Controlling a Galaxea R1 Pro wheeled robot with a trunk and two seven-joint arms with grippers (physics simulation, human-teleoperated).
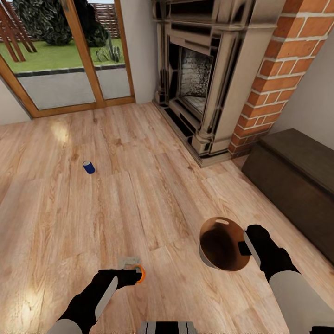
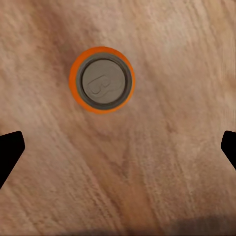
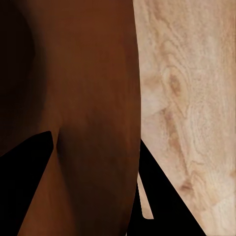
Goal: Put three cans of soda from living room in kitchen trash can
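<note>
Down on the wood floor (image 1: 153, 185) by the fireplace (image 1: 204, 79), the left gripper (image 1: 134, 274) hangs, jaws spread, over the upright orange can (image 2: 102, 80); right gripper (image 1: 248, 246) clamps the bin (image 1: 222, 243) rim. Next: descend, centre, close. Blue can (image 1: 88, 167) waits near the doors.

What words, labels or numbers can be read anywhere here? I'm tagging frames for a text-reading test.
None can be read.
Orange can: the silver top shows only an embossed pull-tab shape, no letters.
Blue can: too small to tell any print.
Trash can: plain, no label.
</note>
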